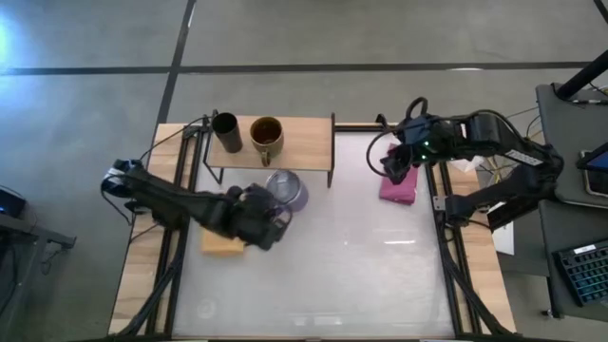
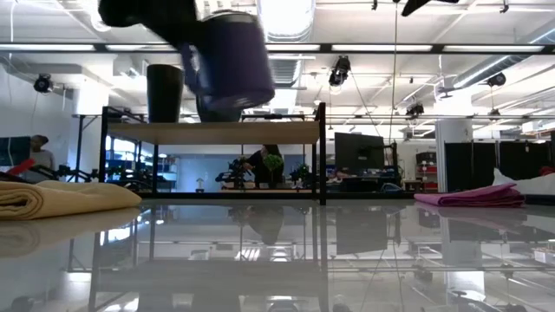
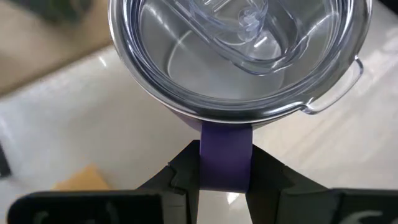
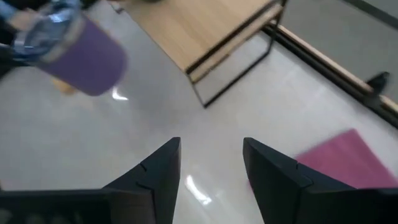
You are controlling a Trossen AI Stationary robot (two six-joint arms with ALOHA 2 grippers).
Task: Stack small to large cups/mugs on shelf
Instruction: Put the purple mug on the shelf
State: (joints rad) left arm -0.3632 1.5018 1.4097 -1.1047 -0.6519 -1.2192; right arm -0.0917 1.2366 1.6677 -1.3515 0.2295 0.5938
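Note:
The light-wood shelf (image 1: 294, 141) stands at the table's far side. On its left part stand the small black cup (image 1: 226, 131) and the tan mug (image 1: 267, 136) with brown inside. My left gripper (image 1: 269, 214) is shut on the purple tumbler (image 1: 288, 190), whose silvery lid (image 3: 242, 50) faces up; the tumbler is lifted off the table in front of the shelf, as the low view (image 2: 232, 56) shows. My right gripper (image 4: 211, 171) is open and empty above the magenta cloth (image 1: 399, 185) at the right. My left gripper pinches the tumbler's purple handle (image 3: 225, 155) between its two fingers, just below the lid's rim. The fingers come slanting down from the table's left and near side. The tumbler hangs upright, lifted clear of the table.
A folded yellow cloth (image 1: 224, 245) lies on the table under my left arm. The magenta cloth also shows in the right wrist view (image 4: 339, 158). Black frame rails (image 1: 185, 190) run along the table's left and right sides. The shelf's right half is bare wood.

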